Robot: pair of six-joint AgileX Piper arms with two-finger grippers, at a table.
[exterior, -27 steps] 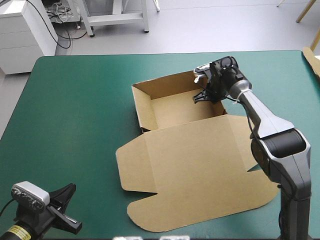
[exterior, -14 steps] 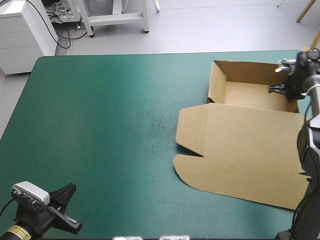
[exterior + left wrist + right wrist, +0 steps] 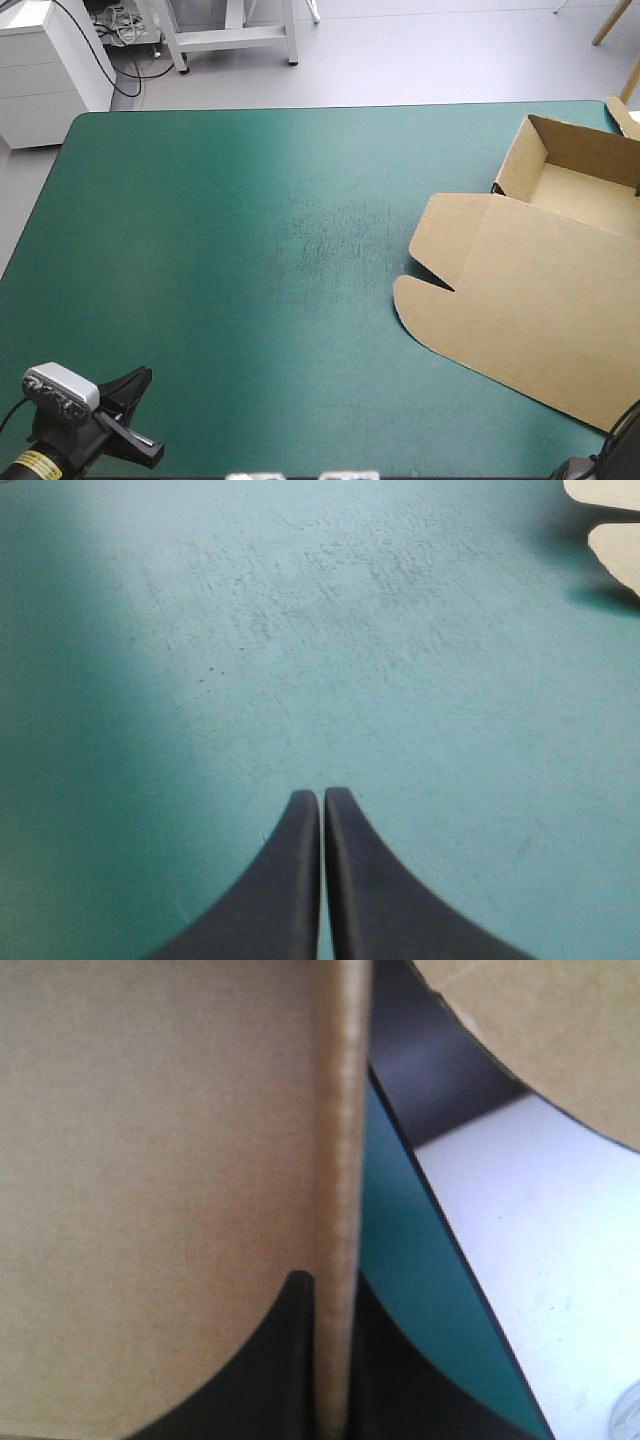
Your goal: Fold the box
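The brown box (image 3: 530, 300) lies at the table's right side, its lid flat and its tray (image 3: 580, 185) with raised walls at the far right, partly beyond the picture. In the right wrist view my right gripper (image 3: 335, 1282) is shut on the box, one upright wall edge (image 3: 340, 1110) pinched between the black fingers; this gripper is outside the high view. My left gripper (image 3: 140, 385) rests at the near left corner, shut, with nothing in it (image 3: 322, 796), over bare teal-green cover. A lid corner (image 3: 612, 542) shows far ahead of it.
More brown board (image 3: 625, 118) lies at the table's far right corner, also ahead of the right gripper (image 3: 560, 1030). The table's right edge (image 3: 440, 1220) runs close beside the held wall. Teal-green cover (image 3: 250, 250) spans the left and middle.
The box has slid from the table's middle to its right side, held by the right gripper. Most of the right arm has passed out of the high view. The left arm is still.
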